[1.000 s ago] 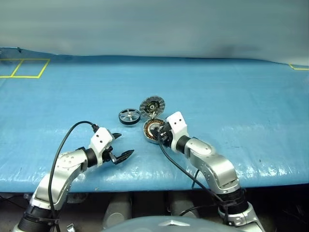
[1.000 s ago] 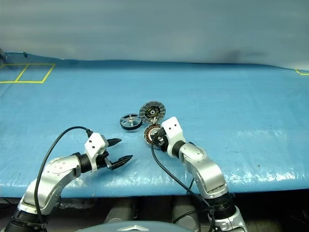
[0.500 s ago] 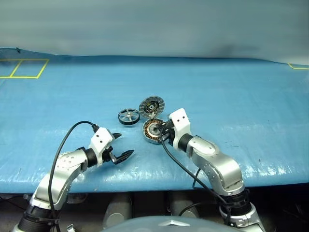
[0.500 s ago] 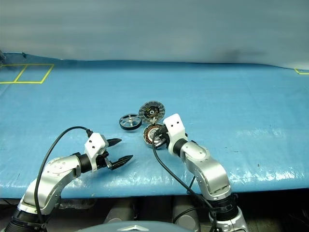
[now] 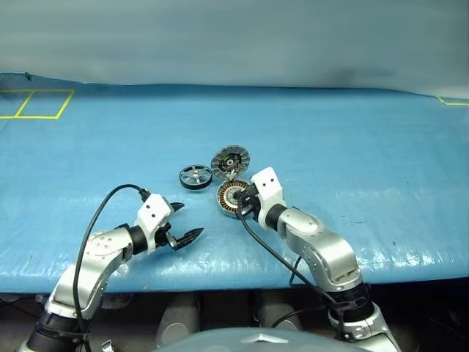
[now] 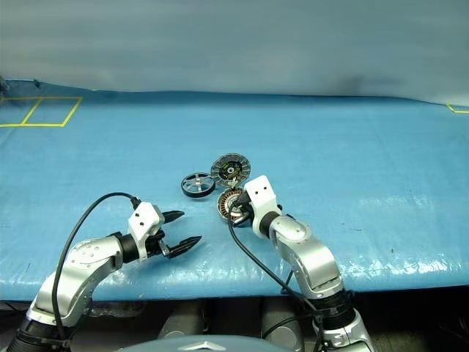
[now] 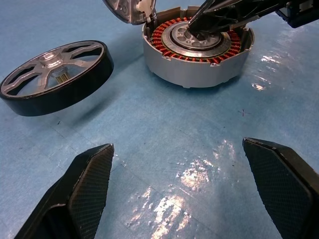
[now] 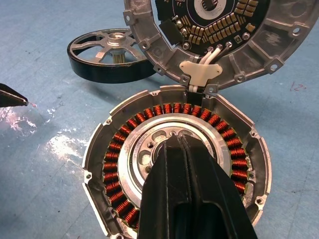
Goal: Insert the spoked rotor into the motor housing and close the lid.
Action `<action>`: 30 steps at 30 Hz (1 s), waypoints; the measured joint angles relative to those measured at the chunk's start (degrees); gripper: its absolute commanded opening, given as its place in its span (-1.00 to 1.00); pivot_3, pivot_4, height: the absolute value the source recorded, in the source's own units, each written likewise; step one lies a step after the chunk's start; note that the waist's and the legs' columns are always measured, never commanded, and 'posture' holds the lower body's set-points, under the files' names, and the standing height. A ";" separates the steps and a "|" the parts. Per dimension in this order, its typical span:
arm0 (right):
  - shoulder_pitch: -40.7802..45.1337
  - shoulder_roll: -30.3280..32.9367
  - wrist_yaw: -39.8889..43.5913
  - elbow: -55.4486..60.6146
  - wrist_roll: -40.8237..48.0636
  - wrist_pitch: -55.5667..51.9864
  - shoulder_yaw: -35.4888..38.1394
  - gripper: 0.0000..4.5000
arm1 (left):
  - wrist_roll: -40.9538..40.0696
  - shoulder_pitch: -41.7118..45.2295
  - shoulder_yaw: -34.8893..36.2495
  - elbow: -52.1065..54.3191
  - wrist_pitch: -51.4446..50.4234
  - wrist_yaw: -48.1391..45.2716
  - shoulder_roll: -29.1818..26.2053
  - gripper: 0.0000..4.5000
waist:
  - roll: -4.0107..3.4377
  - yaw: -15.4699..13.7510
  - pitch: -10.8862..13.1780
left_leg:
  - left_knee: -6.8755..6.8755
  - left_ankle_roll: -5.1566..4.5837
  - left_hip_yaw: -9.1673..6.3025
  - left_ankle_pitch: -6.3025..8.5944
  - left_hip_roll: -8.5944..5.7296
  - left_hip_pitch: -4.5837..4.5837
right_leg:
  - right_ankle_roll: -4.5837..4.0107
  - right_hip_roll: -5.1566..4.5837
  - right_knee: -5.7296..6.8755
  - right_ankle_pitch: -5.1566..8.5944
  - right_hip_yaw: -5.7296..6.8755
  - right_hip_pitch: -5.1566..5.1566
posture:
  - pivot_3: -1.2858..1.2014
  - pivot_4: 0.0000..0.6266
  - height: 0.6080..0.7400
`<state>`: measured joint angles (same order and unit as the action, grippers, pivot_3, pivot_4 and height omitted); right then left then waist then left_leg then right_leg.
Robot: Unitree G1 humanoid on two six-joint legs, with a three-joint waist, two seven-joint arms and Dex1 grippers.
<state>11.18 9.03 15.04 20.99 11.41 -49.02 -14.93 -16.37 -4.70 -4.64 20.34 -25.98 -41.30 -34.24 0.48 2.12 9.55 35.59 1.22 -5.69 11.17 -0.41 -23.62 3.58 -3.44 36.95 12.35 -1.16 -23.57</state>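
From the head camera, the motor housing (image 5: 231, 198) sits on a table (image 5: 352, 147) covered with glossy, slightly wrinkled blue sheeting; it is a round shallow silver cup with a ring of copper-brown windings. Its lid (image 5: 230, 159), a ribbed silver-grey disc with a dark centre, stands open and tilted up at the housing's far edge, and the spoked rotor (image 5: 196, 176), a flat wheel with a black rim and silver spokes, lies just beyond and to the left of the housing, apart from it. The right gripper (image 5: 240, 204) reaches over the housing with its black fingers pressed together, while the left gripper (image 5: 183, 221) hovers nearer the table's front edge, left of the housing, its two pointed fingers spread wide and empty. In the left wrist view, two textured black fingertips (image 7: 87, 191) frame bare shiny sheeting; beyond them stand the housing (image 7: 197, 67) with its smooth machined wall, the rotor (image 7: 56, 75) beside it, and the closed right gripper (image 7: 202, 32) touching the housing's silver centre. In the right wrist view, the shut fingers (image 8: 192, 199) rest on the housing's (image 8: 99, 159) central hub, holding nothing; the lid (image 8: 149, 55) shows a dark circuit board with small components and white wires at the hinge, and the rotor (image 8: 99, 57) lies past the housing's rim.
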 measured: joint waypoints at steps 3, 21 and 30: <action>0.38 -0.10 0.01 -0.01 -0.06 0.09 -0.34 -0.99 | 0.00 0.01 0.00 0.00 0.00 -0.01 0.00 1.00 | 0.00 0.01 0.00 | 0.00 0.00 0.00 0.00 0.00 0.00 | 0.00 0.00 0.00 0.00 0.00 0.00 | 0.03 -0.52 1.00; 1.00 -0.34 0.02 -1.67 -1.05 1.04 -1.43 -0.99 | 0.00 -0.03 0.00 0.00 -0.06 0.05 -0.01 1.00 | 0.01 0.05 -0.01 | 0.00 0.00 0.00 0.00 0.00 0.04 | 0.00 0.00 0.01 0.00 0.00 0.03 | 0.03 -0.52 1.00; 0.79 -0.51 0.06 -1.25 -1.07 0.70 -1.47 -0.99 | 0.00 -0.05 0.00 0.00 -0.08 0.07 0.00 1.00 | 0.01 0.07 -0.01 | 0.00 0.00 0.00 0.00 0.01 0.03 | 0.00 0.01 0.01 0.00 0.00 0.02 | 0.03 -0.52 1.00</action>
<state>11.98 8.52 15.10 19.74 10.35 -48.32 -16.40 -16.38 -4.75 -4.64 20.34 -26.06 -41.22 -34.24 0.48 2.19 9.54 35.59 1.22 -5.69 11.18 -0.40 -23.58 3.58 -3.44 36.95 12.35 -1.16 -23.55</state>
